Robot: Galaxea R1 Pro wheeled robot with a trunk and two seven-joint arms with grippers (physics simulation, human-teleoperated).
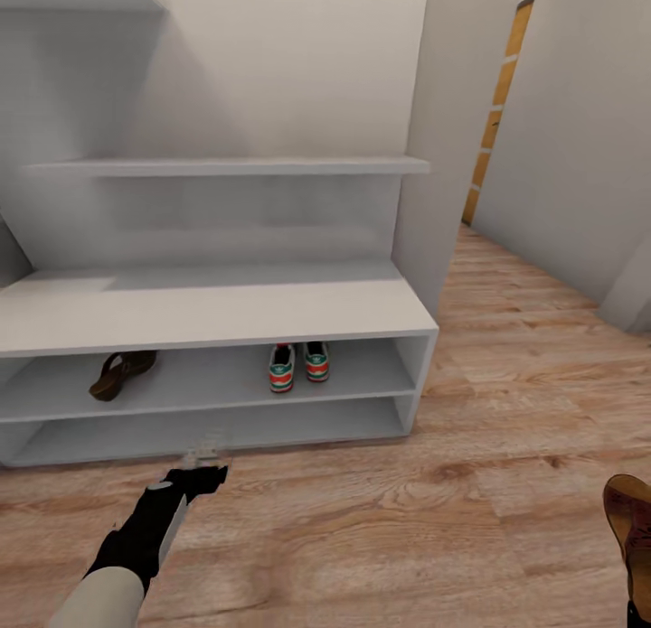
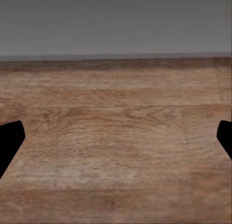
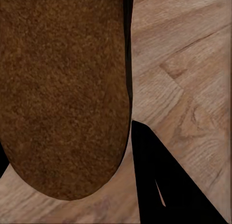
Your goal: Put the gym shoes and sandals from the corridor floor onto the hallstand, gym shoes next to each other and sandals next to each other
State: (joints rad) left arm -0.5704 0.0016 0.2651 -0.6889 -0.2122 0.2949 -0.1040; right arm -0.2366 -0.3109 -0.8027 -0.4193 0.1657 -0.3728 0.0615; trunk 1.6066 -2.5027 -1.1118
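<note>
Wood-plank corridor floor (image 1: pixel 380 538) runs under everything, light brown with dark grain lines. Closest to the robot, at the lower right edge of the head view, a brown sandal (image 1: pixel 631 520) sticks up, cut off by the edge. In the right wrist view the same sandal (image 3: pixel 63 88) is very close, its rough brown sole covering much of the picture, with a black finger (image 3: pixel 164 185) of the right gripper pressed right beside it; it looks clamped on the sandal, though the other finger is hidden. On the left side, the left arm reaches forward low over the floor, and the left gripper (image 1: pixel 204 456) is blurry near the foot of the hallstand (image 1: pixel 217 312). In the left wrist view its two black fingers (image 2: pixel 9 141) sit far apart at the two sides, with only floor between them. Farther on, the pale grey hallstand has two open shelf levels. On the upper level lies the other sandal (image 1: pixel 121 375), tilted, toward the left. On the same level, more to the right, the two gym shoes (image 1: pixel 298 366) stand side by side, touching or nearly so. Behind it all are grey walls and a thin orange door edge (image 1: pixel 495 113) far down the corridor.
</note>
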